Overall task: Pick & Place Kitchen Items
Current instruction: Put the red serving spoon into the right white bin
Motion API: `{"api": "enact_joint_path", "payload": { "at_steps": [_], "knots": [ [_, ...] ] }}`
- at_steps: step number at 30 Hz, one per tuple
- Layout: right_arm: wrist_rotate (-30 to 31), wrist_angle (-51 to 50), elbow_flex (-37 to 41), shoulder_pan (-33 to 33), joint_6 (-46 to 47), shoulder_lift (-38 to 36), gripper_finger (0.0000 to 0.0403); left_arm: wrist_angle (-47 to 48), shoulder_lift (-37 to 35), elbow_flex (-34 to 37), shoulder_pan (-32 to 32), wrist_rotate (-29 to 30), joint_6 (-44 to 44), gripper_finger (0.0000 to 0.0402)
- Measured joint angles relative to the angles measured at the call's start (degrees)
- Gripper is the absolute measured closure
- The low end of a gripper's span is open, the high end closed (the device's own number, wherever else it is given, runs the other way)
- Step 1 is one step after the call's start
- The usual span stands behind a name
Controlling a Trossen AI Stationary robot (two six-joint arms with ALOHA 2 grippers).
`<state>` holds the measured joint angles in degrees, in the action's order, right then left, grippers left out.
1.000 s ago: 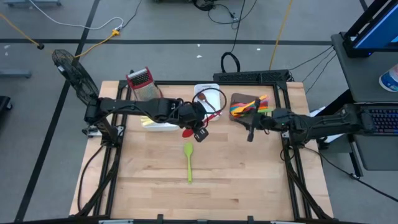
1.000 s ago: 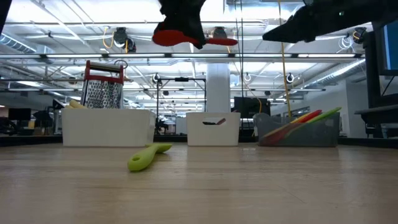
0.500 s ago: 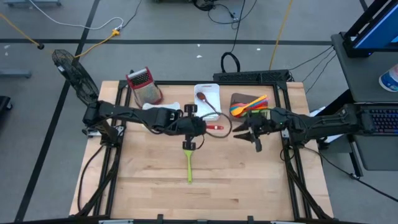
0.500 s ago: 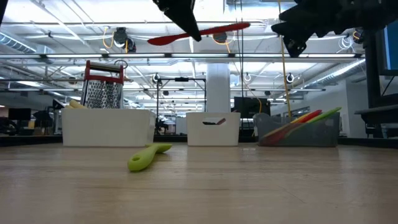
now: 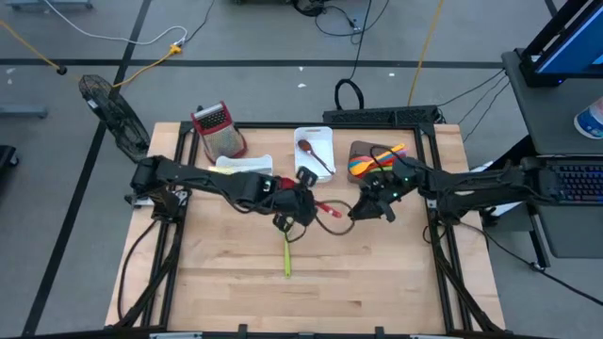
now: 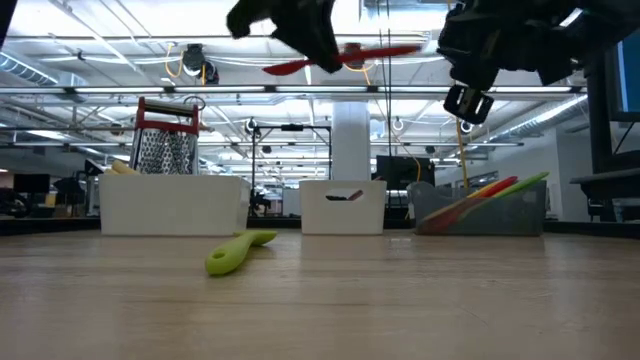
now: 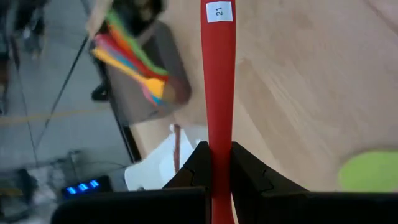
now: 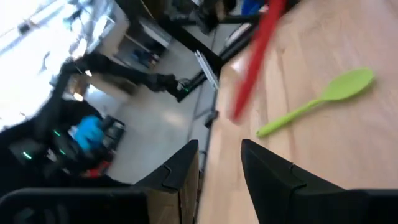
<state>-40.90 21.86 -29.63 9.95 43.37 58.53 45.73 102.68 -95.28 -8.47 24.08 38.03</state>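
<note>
Wooden tabletop (image 5: 236,292) inside a black frame, workshop hall seen beyond in the low view. Far left: a box grater (image 5: 215,127) is noted beside a long white tray (image 5: 247,163). Left gripper (image 5: 294,209) is held above mid-table, clamped on a red utensil (image 5: 328,208) by its middle; in the left wrist view the handle is seen pinched between both dark fingers (image 7: 194,163), its labelled end pointed outward. Below it a green spoon (image 5: 286,252) is left flat on the wood. Behind, a small white tray (image 5: 317,141) with a brown spoon (image 5: 312,155) is seen. Right gripper (image 5: 363,210) is positioned just beside the red utensil's free end, fingers part-open, nothing held. Far right: a brown tray (image 5: 361,150) already stocked with coloured utensils (image 5: 379,160).

A handover is judged to be in hand. It would be done well if the free end is centred between the right fingers before closing, and the left grip is released only once the right grip is firm.
</note>
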Motion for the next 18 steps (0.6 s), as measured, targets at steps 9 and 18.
{"api": "enact_joint_path", "payload": {
  "at_steps": [9, 18],
  "knots": [
    [2.39, 4.57, 0.04, 2.33, 10.11, 5.71, 0.0288, -0.65, 3.25, 0.06, 0.02, -0.40, 10.99, 0.0383],
    [10.03, 3.32, -0.06, 1.90, 5.53, 9.71, 0.0273, -1.04, 3.18, 0.04, 0.17, -3.54, 12.74, 0.0383]
  ]
}}
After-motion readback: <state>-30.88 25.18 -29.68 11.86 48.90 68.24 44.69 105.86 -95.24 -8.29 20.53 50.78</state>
